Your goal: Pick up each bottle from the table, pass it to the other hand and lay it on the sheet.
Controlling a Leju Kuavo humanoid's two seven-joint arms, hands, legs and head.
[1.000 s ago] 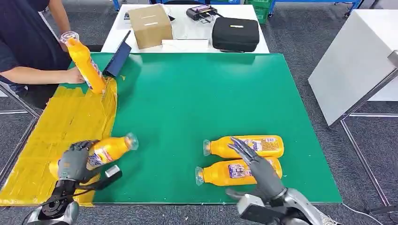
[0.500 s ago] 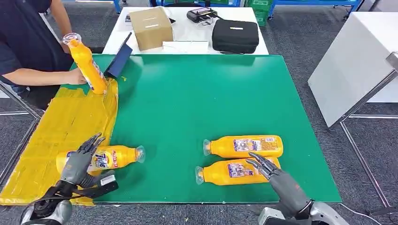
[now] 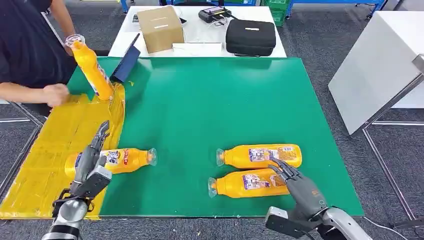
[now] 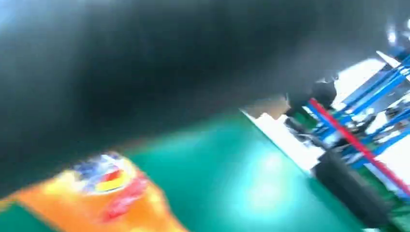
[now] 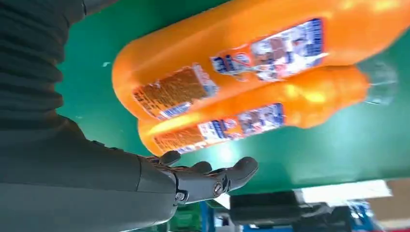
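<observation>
Covering table: green mat (image 3: 210, 100), yellow sheet (image 3: 60, 135); left hand (image 3: 92, 160), right hand (image 3: 295, 182) both empty, fingers spread.

left hand (image 3: 91, 162): raised, fingers straight and apart, holding nothing
right hand (image 3: 301, 187): low, palm down, fingers spread, empty
arms: both entering from below

**Robot body: surface notes**

Left hand (image 3: 91, 162): grey metal back plate, darker slim fingers, boxy grey wrist block with thin black cables looping beneath; silver rounded forearm below. Right hand (image 3: 299, 186): dark grey, jointed fingers, smooth moulded back, black bracket at wrist, silver forearm shell. Right wrist view: thick matte grey thumb (image 5: 212, 179) with a small round screw, and a dark ribbed cover (image 5: 29, 53).
</observation>
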